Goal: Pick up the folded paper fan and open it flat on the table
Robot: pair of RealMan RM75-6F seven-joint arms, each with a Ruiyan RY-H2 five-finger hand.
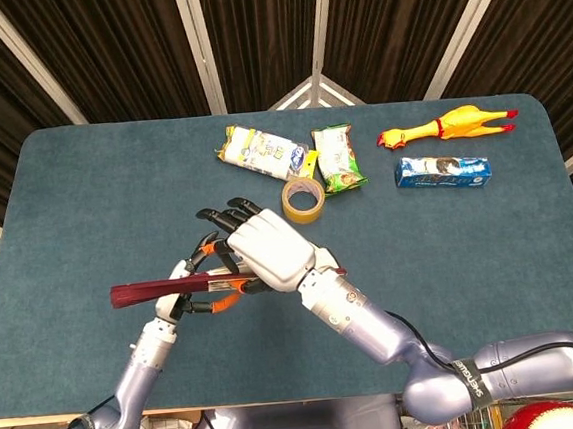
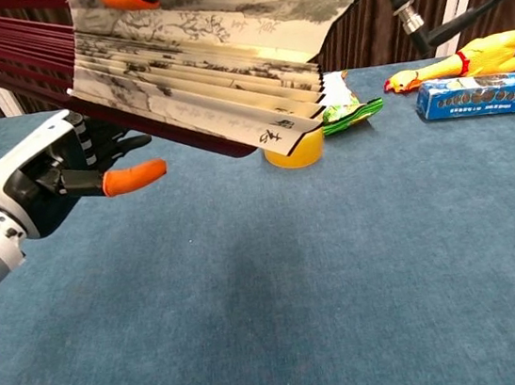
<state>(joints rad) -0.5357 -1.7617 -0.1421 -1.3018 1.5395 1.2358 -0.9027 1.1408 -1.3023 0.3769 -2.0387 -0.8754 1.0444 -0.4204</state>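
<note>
- The paper fan [image 2: 202, 62] is already off the desk [image 1: 94, 191], held in the air over the near-left part of the blue surface, so the pick-up looks done.
- The right robot hand [image 1: 270, 251] covers the fan from above in the head view; the chest view shows an orange fingertip on the top fold, so I judge it is grasping the fan.
- The left robot hand [image 2: 47, 177] sits just under and beside the dark red ribs. In the chest view its fingers are apart and an orange-tipped finger points right, touching nothing there; in the head view its fingers lie below the ribs, clear of them. It does not grip them.
- The fan is only partly spread: several pleats with ink painting show, but most folds lie stacked close and the ribs are bunched together.
- Left to do, in my judgement: pull the ribs apart to full spread, then lay the fan flat on the desk and let go.
- The tape roll [image 1: 302, 199], snack packets [image 1: 297, 156], rubber chicken [image 1: 446, 124] and blue box [image 1: 442, 171] lie at the far side, well apart from the open space beneath the fan.
</note>
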